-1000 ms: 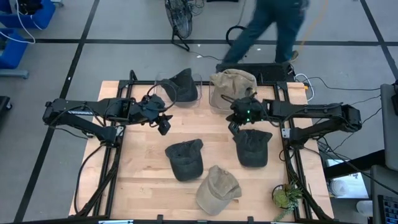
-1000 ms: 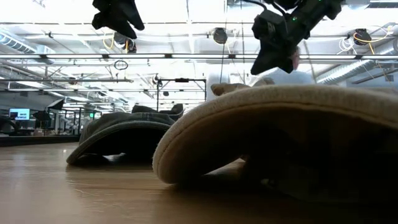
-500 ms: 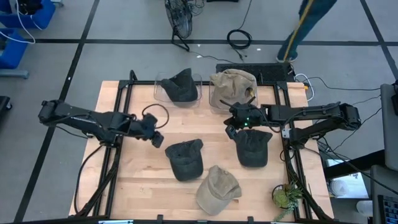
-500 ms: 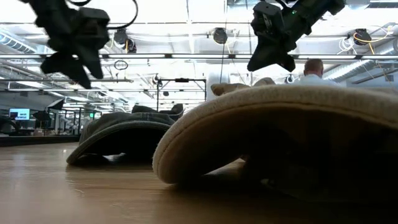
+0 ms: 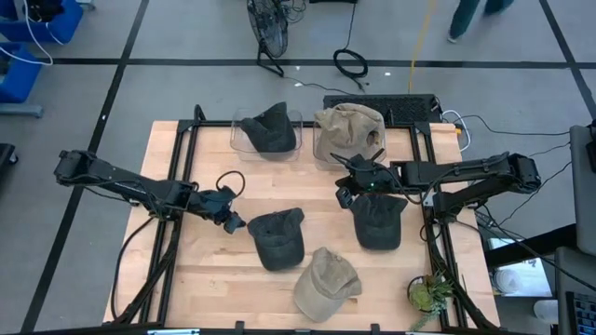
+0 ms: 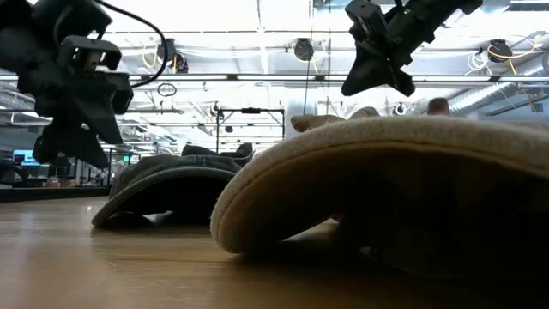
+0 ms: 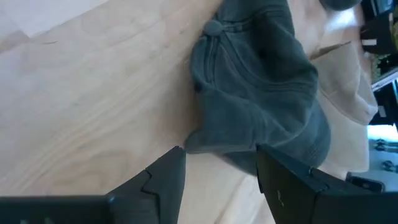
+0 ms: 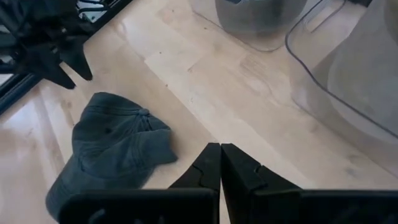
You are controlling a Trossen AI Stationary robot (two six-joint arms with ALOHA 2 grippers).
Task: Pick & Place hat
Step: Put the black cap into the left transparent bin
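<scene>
Beside the dark cap (image 5: 277,238), the left gripper (image 5: 228,220) hovers with fingers partly open. Right gripper (image 5: 345,194), fingers pressed together and empty, sits farther off on the cap's opposite side.

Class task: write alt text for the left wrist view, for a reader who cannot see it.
The left gripper, jaws open, points at the edge of a dark grey cap lying on the wooden table. A tan cap lies just beyond the grey one.

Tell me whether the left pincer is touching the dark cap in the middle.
Apart. In the left wrist view, the dark cap lies just beyond the tips of the open left pincer.
</scene>
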